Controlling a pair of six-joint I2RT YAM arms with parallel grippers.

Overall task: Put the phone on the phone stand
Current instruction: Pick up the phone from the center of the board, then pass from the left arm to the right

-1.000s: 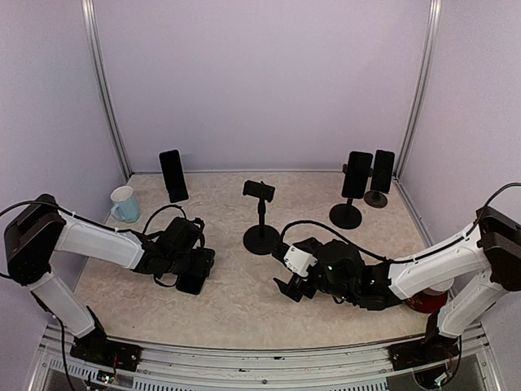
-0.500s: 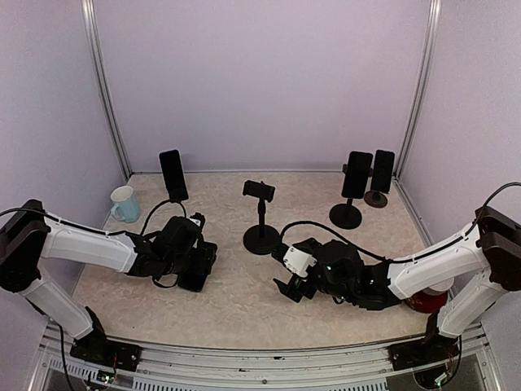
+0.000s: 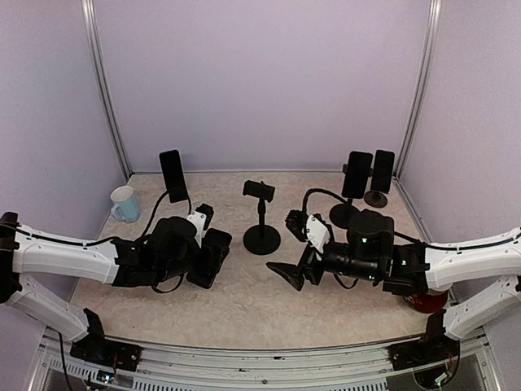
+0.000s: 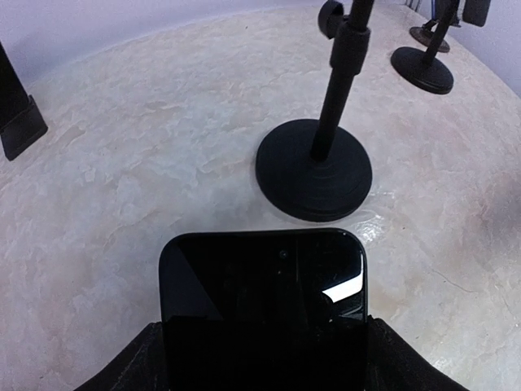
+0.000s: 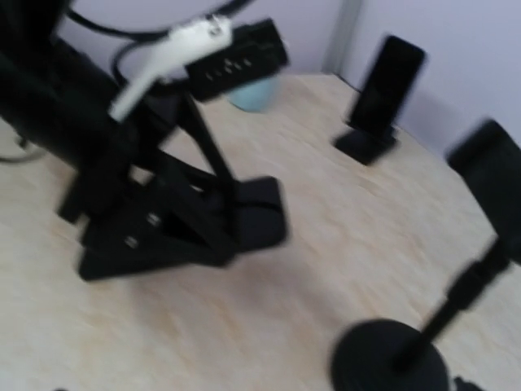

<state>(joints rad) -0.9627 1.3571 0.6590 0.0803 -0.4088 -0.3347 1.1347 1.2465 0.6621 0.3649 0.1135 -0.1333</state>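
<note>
Lavender walls enclose a marbled table (image 3: 244,301). Overhead, the left gripper (image 3: 213,254) clamps the phone (image 3: 212,259) at eight o'clock of the phone stand (image 3: 260,236); the right gripper (image 3: 286,274) spreads empty.

Left wrist: phone (image 4: 262,309) pinched, stand base (image 4: 313,169) at twelve o'clock.

Right wrist: blurred; its own fingers cannot be told.

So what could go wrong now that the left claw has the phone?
The left claw grips the phone only by its sides, so it might tilt or slip during the lift. The middle stand is tall and thin on a round base; a bump could tip it. The right claw hovers close by and might get in the way.
</note>
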